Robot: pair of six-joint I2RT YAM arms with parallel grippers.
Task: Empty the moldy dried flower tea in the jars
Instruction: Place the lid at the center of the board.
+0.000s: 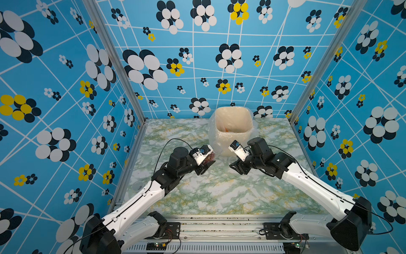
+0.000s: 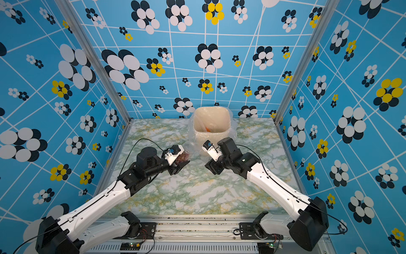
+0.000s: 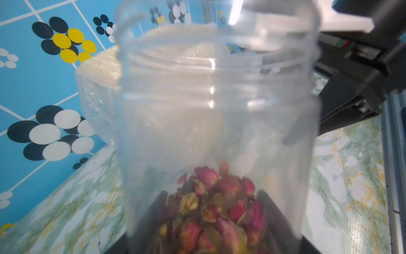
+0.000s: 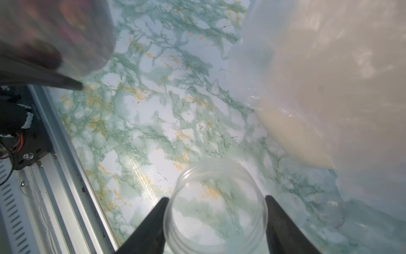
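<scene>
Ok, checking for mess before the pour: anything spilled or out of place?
Mostly tidy. Tiny dark specks dot the tabletop beside the bin, possibly stray crumbs. The jar in the left end effector is open, its tea inside.

My desk [image 1: 219, 193]: green-white marble top w/ yellow veins. Beige bin [image 1: 224, 140], lined w/ a clear bag, stands on it at the far edge, approx. centre. Tiny dark specks [image 4: 198, 126] are scattered over the top. Faint clear disc [image 1: 138, 185] lies near the left edge; can't tell what.
</scene>
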